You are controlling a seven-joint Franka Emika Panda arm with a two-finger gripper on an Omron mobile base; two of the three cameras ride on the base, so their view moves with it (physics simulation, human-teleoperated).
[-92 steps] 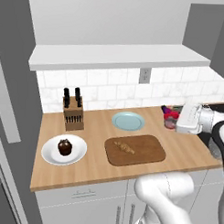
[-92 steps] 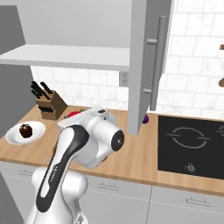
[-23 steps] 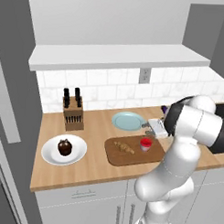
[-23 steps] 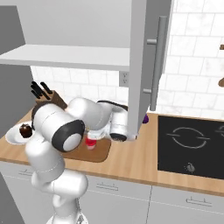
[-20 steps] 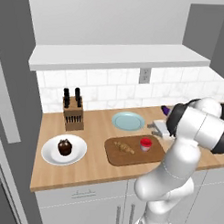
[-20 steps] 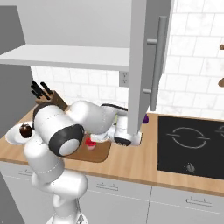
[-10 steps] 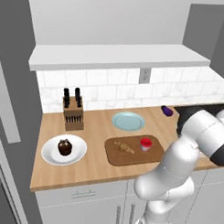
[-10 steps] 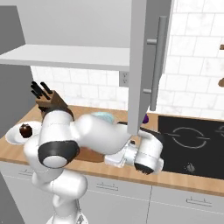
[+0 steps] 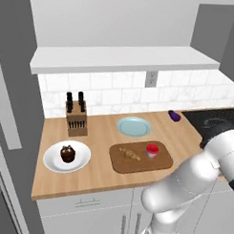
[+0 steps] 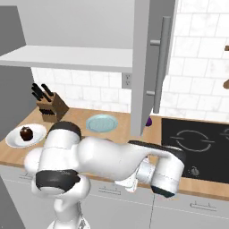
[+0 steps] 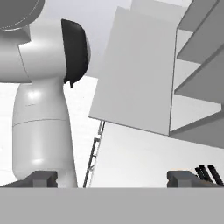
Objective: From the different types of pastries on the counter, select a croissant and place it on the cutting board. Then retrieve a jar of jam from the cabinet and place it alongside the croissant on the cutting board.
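The dark cutting board point(image 9: 136, 163) lies on the light-wood counter point(image 9: 95, 170). On it the golden croissant point(image 9: 130, 153) rests on the left, and the red-lidded jar of jam point(image 9: 152, 150) stands upright on the right, a little apart from it. The chocolate cupcake point(image 9: 66, 153) sits on a white plate point(image 9: 53, 162). My gripper point(image 11: 111, 178) is open, its fingertips point(image 11: 41, 178) wide apart with nothing between them. The arm's wrist point(image 10: 165, 172) hangs low before the counter's front edge, near the stove. The white slab cabinet shelf point(image 9: 121, 59) is above.
A light-blue plate point(image 9: 133, 125) lies behind the board, and a knife block point(image 9: 76, 118) stands at the back left. A small purple item point(image 9: 174, 116) lies beside the black stove point(image 10: 197, 147). A tall grey panel with a handle point(image 10: 147, 67) hangs over the counter.
The gripper set the jar on the board beside the croissant and let go. The arm has since swung right and down, away from the board.
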